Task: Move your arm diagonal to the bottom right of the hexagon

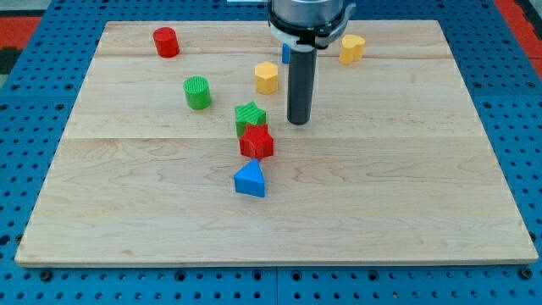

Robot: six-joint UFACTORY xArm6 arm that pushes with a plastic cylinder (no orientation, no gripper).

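A yellow hexagon block (267,77) lies on the wooden board (406,178) near the view's top centre. My tip (298,122) rests on the board below and to the right of the hexagon, a short gap away. A green star block (250,117) sits left of the tip, with a red star block (257,142) touching it just below. A blue triangle block (251,180) lies further down.
A green cylinder (197,91) stands left of the hexagon. A red cylinder (166,41) is at the top left. A second yellow block (352,48) is at the top right. A blue block (286,52) is mostly hidden behind the rod.
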